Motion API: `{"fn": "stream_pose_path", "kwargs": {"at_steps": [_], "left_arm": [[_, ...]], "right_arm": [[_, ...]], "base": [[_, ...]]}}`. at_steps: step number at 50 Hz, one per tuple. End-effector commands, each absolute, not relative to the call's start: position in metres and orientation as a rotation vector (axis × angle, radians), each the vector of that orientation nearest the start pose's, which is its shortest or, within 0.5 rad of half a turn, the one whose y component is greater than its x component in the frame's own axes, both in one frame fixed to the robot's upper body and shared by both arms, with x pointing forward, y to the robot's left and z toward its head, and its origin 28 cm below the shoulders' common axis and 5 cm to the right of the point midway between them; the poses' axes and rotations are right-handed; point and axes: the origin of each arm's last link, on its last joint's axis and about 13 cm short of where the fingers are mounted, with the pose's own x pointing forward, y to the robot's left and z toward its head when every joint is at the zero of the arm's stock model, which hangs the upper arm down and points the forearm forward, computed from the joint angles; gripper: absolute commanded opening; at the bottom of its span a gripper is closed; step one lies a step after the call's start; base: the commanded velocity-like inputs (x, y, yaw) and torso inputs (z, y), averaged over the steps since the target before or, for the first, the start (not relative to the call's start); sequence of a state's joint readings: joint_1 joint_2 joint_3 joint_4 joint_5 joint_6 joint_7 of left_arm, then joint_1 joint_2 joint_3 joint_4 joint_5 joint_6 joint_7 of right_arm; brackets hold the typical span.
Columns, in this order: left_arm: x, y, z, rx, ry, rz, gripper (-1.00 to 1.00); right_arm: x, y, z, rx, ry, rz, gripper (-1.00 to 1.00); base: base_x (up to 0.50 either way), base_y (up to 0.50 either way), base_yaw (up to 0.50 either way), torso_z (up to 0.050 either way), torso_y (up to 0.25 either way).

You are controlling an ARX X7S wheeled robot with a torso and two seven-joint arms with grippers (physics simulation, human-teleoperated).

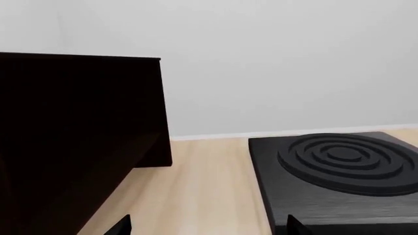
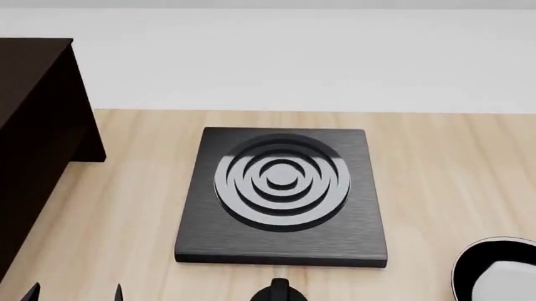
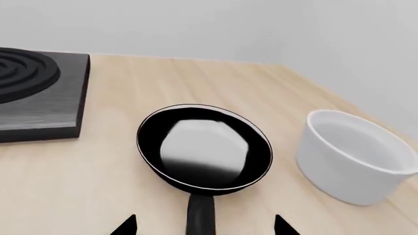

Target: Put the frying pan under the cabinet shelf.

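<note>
While the frying pan [image 3: 203,149] sits ungrasped on the tabletop [image 3: 78,186], align first.
Right pincer [image 3: 203,226] is open, straddling the handle [image 3: 199,215]; close squarely on it. Left pincer [image 1: 207,227] is open and empty beside the cabinet [image 1: 72,142].

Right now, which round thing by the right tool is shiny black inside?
The frying pan, with its long black handle pointing between the right tool tips. The bowl beside it is white all over.
</note>
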State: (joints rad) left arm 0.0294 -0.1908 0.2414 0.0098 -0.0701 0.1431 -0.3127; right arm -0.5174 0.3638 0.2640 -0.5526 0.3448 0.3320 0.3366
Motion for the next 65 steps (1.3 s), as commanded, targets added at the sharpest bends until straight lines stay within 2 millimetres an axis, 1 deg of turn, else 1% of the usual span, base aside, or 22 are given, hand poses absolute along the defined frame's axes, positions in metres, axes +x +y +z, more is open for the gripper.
{"fn": "stream_pose_path", "kwargs": {"at_steps": [1, 14, 25, 41, 46, 54, 65], "left_arm": [[0.199, 0.203, 0.013, 0.087, -0.107, 0.063, 1.0], [0.2, 0.202, 0.013, 0.098, -0.112, 0.067, 1.0], [0.2, 0.202, 0.013, 0.11, -0.118, 0.067, 1.0], [0.199, 0.2, 0.015, 0.118, -0.122, 0.067, 1.0], [0.199, 0.2, 0.015, 0.119, -0.122, 0.067, 1.0], [0.2, 0.201, 0.014, 0.119, -0.122, 0.067, 1.0], [0.199, 0.201, 0.014, 0.121, -0.124, 0.07, 1.0]], "right_arm": [[0.095, -0.202, 0.06, -0.128, 0.249, -0.386, 1.0], [0.097, -0.208, 0.051, -0.086, 0.305, -0.374, 1.0], [0.107, -0.21, 0.038, -0.067, 0.332, -0.358, 1.0], [0.119, -0.213, 0.03, -0.035, 0.351, -0.342, 1.0], [0.12, -0.216, 0.026, -0.024, 0.363, -0.354, 1.0], [0.122, -0.215, 0.015, -0.003, 0.383, -0.349, 1.0], [0.117, -0.217, 0.004, 0.031, 0.4, -0.374, 1.0]], "base": [[0.0, 0.0, 0.0, 0.0, 0.0], [0.0, 0.0, 0.0, 0.0, 0.0], [0.0, 0.0, 0.0, 0.0, 0.0], [0.0, 0.0, 0.0, 0.0, 0.0], [0.0, 0.0, 0.0, 0.0, 0.0], [0.0, 0.0, 0.0, 0.0, 0.0], [0.0, 0.0, 0.0, 0.0, 0.0]]}}
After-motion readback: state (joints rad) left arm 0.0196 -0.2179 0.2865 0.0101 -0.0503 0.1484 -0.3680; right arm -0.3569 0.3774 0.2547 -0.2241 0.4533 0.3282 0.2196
